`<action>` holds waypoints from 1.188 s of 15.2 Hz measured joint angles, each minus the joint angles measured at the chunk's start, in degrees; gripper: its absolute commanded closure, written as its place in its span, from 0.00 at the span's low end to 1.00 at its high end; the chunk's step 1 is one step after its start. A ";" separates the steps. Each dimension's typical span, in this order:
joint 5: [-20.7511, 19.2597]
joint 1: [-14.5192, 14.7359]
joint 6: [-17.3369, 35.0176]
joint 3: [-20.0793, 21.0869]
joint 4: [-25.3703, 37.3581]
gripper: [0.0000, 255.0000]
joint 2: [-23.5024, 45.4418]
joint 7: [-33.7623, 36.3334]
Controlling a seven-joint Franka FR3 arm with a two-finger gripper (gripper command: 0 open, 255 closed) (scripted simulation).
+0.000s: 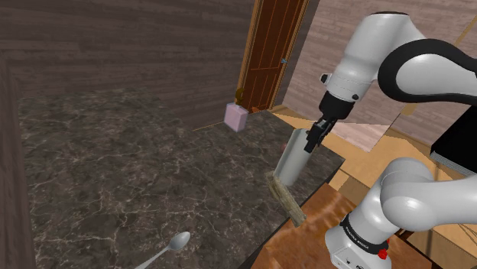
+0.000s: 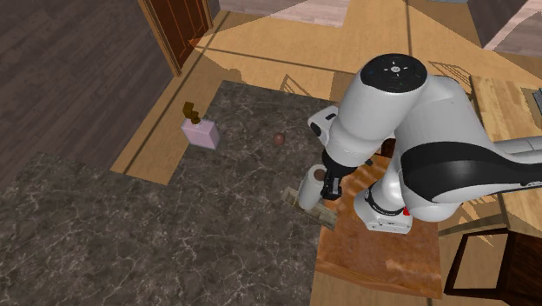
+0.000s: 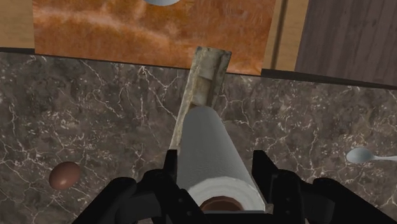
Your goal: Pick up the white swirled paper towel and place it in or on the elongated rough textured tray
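Because your hand (image 1: 313,140) is clamped on the paper towel (image 1: 291,159) near its top, the roll hangs nearly upright at the tray's (image 1: 289,202) 11 o'clock end, by the table (image 1: 137,176) edge in the shoulder view.

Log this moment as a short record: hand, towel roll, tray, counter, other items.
hand: black hand, clasping the roll from both sides
paper towel roll: white, upright over one end of the tray; whether it rests on it is unclear
tray: long, rough, at the counter's edge
counter: dark, marbled
other items: spoon, brown ball, pink box
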 measured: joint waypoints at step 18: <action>1.30 0.71 6.98 1.22 -7.54 0.00 -0.57 -0.09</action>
